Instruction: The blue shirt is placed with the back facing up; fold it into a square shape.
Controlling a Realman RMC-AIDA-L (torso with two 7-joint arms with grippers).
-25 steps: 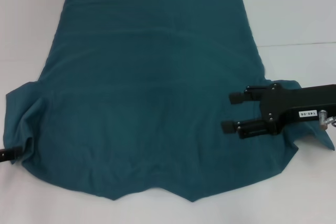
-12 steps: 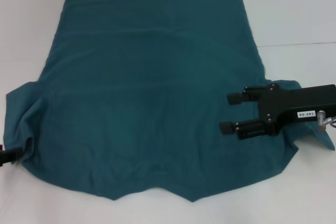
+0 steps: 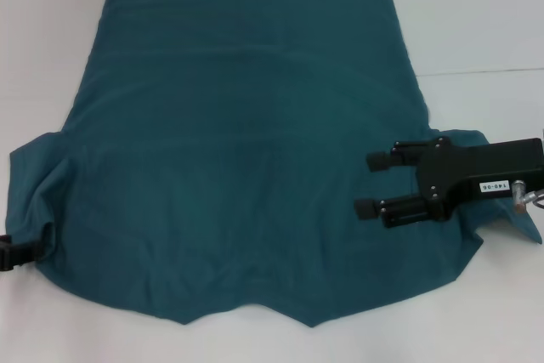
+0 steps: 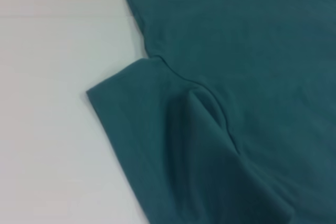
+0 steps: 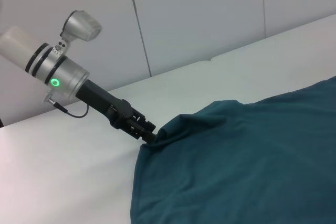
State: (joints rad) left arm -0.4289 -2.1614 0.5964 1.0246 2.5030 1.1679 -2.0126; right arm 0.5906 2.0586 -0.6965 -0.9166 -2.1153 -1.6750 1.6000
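You see the blue shirt spread flat across a white counter, filling most of the head view from the upper middle down to the lower edge. Its straight hem lies along the top of the frame, and the two short sleeves stick out at the left and right edges lower down.

At the right of the frame, the right tool hovers over the shirt beside the right sleeve, its two black fingers spread apart and pointing toward the middle of the frame, holding nothing.

At the far left edge, low in the frame, the left tool meets the left sleeve's edge. In the right wrist view, upper left to centre, you see the left tool partly open at a raised fold of sleeve fabric.

The left wrist view shows the sleeve lying on the counter, slightly wrinkled.
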